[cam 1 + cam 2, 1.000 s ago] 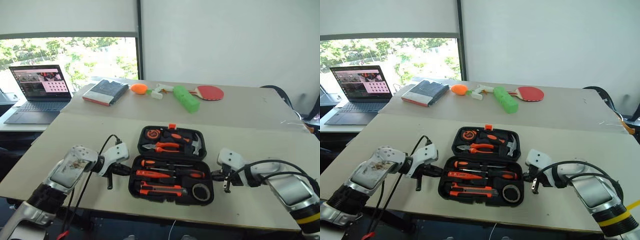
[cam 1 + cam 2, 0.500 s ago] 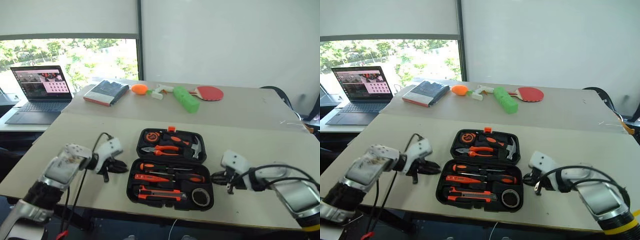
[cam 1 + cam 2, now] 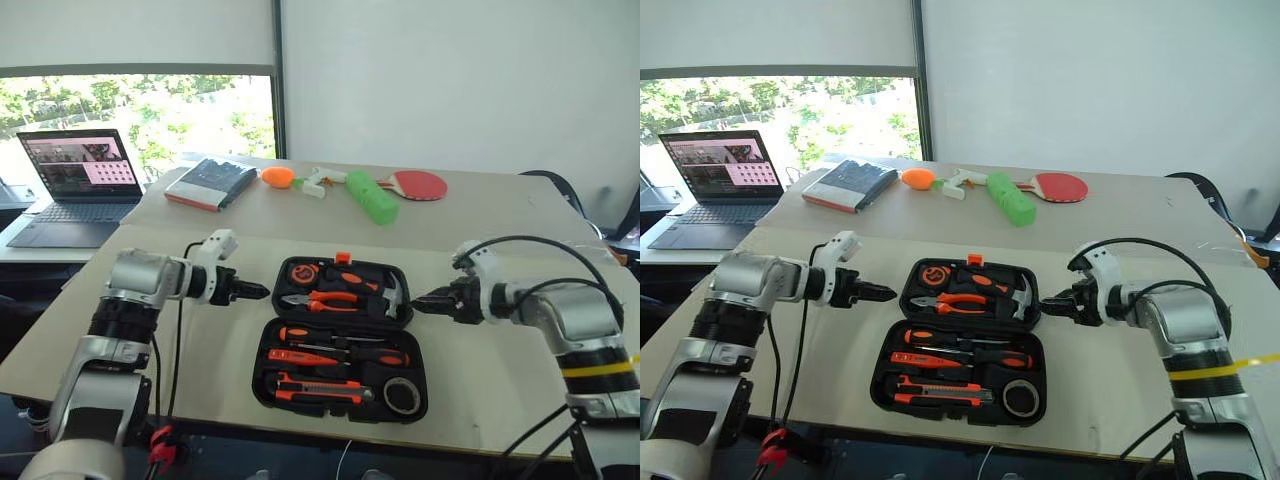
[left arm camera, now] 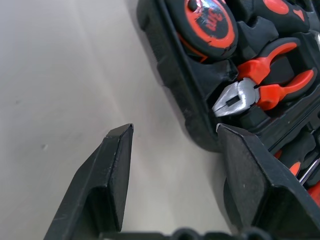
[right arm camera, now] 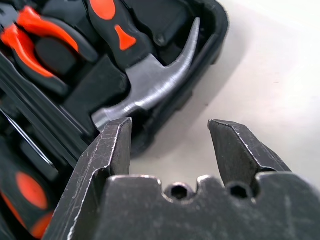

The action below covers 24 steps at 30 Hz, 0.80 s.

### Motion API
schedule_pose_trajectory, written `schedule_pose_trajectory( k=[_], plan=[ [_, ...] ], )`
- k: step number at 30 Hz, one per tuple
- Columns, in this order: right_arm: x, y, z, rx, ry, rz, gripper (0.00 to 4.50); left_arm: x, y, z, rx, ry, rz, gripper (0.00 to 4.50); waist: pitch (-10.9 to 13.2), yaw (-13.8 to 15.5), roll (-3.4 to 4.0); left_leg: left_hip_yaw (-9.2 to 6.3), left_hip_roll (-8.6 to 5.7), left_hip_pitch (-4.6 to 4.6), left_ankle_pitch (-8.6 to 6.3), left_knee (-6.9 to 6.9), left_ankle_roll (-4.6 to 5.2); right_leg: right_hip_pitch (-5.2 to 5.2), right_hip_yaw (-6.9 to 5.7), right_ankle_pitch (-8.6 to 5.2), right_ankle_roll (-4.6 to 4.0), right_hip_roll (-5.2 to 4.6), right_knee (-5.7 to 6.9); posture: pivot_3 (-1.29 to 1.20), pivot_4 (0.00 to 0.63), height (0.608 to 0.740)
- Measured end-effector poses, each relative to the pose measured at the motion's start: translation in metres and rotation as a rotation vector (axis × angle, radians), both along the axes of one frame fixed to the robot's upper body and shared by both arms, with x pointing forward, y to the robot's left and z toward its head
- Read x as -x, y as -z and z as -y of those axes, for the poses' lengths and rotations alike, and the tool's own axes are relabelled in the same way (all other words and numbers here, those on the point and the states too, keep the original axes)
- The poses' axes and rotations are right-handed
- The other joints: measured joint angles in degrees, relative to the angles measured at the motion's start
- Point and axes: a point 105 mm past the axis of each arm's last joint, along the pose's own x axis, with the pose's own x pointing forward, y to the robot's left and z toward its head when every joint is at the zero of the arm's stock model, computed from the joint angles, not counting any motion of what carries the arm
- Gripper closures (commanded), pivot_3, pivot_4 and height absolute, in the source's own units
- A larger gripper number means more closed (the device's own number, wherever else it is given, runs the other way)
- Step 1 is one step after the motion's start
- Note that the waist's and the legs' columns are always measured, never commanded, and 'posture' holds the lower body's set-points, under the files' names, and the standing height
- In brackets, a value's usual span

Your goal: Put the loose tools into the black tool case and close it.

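Tools sat seated in flat black moulded-plastic tool case [image 3: 340,335]. Left gripper [image 3: 262,292] and right gripper [image 3: 419,303] flanked far half, jaws apart, empty. Best: grip both edges evenly, fold together.

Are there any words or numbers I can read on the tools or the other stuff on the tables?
Tape measure: red-orange marks on its dark centre, too blurred to read.
Laptop: a pink window on the screen, text too small to read.
Book: no title that can be made out.
Tool case and table tennis bat: no lettering can be seen.
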Motion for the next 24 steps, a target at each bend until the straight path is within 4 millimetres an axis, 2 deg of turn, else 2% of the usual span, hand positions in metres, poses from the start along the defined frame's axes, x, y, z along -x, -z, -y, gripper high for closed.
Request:
schedule_pose_trajectory(
  k=[4, 11, 13, 14, 16, 18, 19, 22, 24],
  plan=[
    [0.0, 0.009, -0.001, -0.003, 0.02, -0.041, 1.62, -0.001, 0.009, 0.006, -0.006, 0.01, -0.031, 1.63, 0.0, -0.01, 0.0, 0.0, -0.01, -0.01, 0.0, 0.01, -0.01, 0.0, 0.0, 0.0, 0.0, -0.01, 0.01, 0.0, 0.15, 0.736],
    [-0.001, 0.013, -0.008, -0.017, 0.019, -0.056, 1.62, -0.008, 0.01, 0.015, -0.006, 0.034, -0.019, 1.63, 0.0, -0.07, 0.0, 0.0, -0.02, 0.0, 0.0, 0.01, -0.01, 0.0, 0.0, 0.0, 0.0, -0.01, 0.02, 0.0, 0.15, 0.736],
    [-0.002, 0.013, -0.01, -0.021, 0.024, -0.061, 1.6, -0.009, 0.013, 0.018, -0.013, 0.046, -0.022, 2.15, 0.0, -0.1, 0.0, 0.0, -0.01, 0.0, 0.0, 0.01, -0.01, 0.0, 0.0, 0.0, 0.0, -0.01, 0.02, 0.0, 0.15, 0.736],
    [-0.003, 0.014, -0.011, -0.023, 0.025, -0.064, 1.86, -0.009, 0.012, 0.019, -0.014, 0.053, -0.02, 2.4, 0.0, -0.08, 0.0, 0.0, -0.02, 0.0, 0.0, 0.01, -0.01, 0.0, 0.0, 0.0, 0.0, -0.01, 0.02, 0.0, 0.15, 0.736],
    [-0.003, 0.014, -0.011, -0.023, 0.026, -0.066, 2.38, -0.01, 0.01, 0.019, -0.009, 0.058, -0.017, 3.19, 0.0, -0.09, 0.0, 0.0, -0.02, 0.0, 0.0, 0.01, -0.01, 0.01, 0.0, 0.0, 0.01, -0.01, 0.02, 0.0, 0.15, 0.736],
    [-0.003, 0.013, -0.012, -0.021, 0.023, -0.064, 3.02, -0.011, 0.01, 0.019, -0.009, 0.059, -0.014, 3.94, 0.0, -0.09, 0.0, 0.0, -0.02, 0.01, 0.0, 0.01, -0.01, 0.01, 0.0, 0.0, 0.01, -0.01, 0.02, 0.0, 0.15, 0.736],
    [-0.003, 0.013, -0.013, -0.022, 0.02, -0.063, 3.47, -0.011, 0.009, 0.019, -0.006, 0.061, -0.015, 4.33, 0.0, -0.1, 0.0, 0.0, -0.02, 0.04, 0.0, 0.02, -0.01, 0.03, 0.0, 0.0, 0.01, -0.01, 0.03, 0.0, 0.15, 0.736],
    [-0.003, 0.011, -0.014, -0.022, 0.013, -0.061, 4.39, -0.012, 0.008, 0.018, -0.003, 0.06, -0.017, 4.5, 0.0, -0.09, 0.0, -0.02, -0.02, 0.1, 0.02, 0.02, -0.02, 0.1, 0.0, 0.01, 0.0, 0.0, 0.06, 0.0, 0.15, 0.736],
    [-0.003, 0.011, -0.015, -0.028, 0.009, -0.062, 4.48, -0.012, 0.008, 0.017, -0.004, 0.059, -0.017, 4.5, 0.0, -0.12, 0.0, -0.02, -0.02, 0.11, 0.04, 0.04, -0.06, 0.1, 0.01, 0.05, 0.02, -0.01, 0.07, 0.0, 0.15, 0.736]
  ],
)
